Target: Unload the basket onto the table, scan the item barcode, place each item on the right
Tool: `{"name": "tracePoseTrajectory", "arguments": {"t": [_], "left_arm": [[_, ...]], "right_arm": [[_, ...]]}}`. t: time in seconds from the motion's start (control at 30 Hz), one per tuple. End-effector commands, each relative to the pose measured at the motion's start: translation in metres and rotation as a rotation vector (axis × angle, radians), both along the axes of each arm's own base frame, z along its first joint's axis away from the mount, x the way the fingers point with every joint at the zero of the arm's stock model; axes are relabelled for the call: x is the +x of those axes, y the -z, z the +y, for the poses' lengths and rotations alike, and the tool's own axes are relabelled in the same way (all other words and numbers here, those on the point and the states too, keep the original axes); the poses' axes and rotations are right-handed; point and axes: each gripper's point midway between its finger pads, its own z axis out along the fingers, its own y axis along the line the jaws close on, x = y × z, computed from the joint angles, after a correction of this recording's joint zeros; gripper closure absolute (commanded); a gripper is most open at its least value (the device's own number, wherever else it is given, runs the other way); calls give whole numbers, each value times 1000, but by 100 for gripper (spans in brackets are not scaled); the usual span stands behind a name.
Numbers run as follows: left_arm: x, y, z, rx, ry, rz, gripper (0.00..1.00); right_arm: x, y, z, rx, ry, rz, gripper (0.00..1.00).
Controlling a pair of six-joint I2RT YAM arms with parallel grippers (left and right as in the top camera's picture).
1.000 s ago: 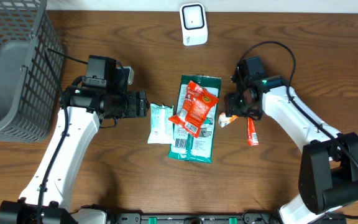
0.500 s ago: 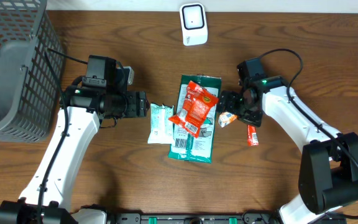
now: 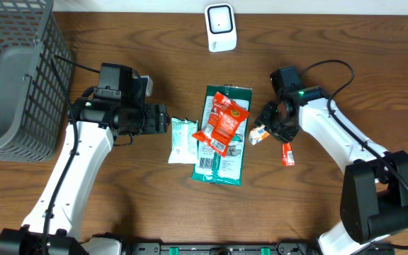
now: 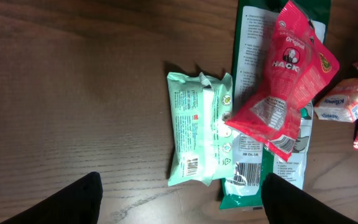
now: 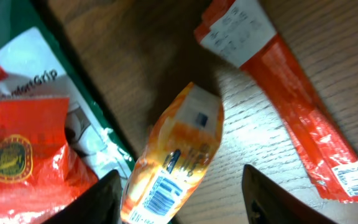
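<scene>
1. Orange packet (image 5: 179,143) lies flat on the worktop (image 3: 331,42), just beside the green pack (image 3: 225,161) and the red stick (image 3: 287,152), with a barcode facing up.
2. Right end effector (image 5: 180,174) is low over the packet, jaws partway apart on either side of it; no grip showing.
3. Left end effector (image 4: 182,180) is wide open and empty, hovering near the mint pack (image 4: 201,127).
4. White scanner (image 3: 219,27) sits at the far edge, well apart from every item.
5. Progress looks early: nothing lifted, nothing scanned. Left to do: close on the packet, lift it, carry it to the scanner, present the barcode.
</scene>
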Motion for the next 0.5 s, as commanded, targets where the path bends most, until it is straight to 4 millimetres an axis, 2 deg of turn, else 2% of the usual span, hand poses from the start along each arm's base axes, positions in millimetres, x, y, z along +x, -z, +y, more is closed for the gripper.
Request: {"name": "tracePoseTrajectory", "arguments": {"t": [0.0, 0.13, 0.3, 0.47], "left_arm": [[2, -6, 2, 5, -10, -15, 18], [2, -6, 2, 5, -10, -15, 18], [2, -6, 2, 5, -10, -15, 18], [2, -6, 2, 5, -10, -15, 18]], "right_arm": [[-1, 4, -3, -23, 82, 2, 45], [2, 7, 4, -17, 71, -23, 46], [3, 7, 2, -66, 25, -46, 48], [5, 7, 2, -83, -75, -68, 62]]}}
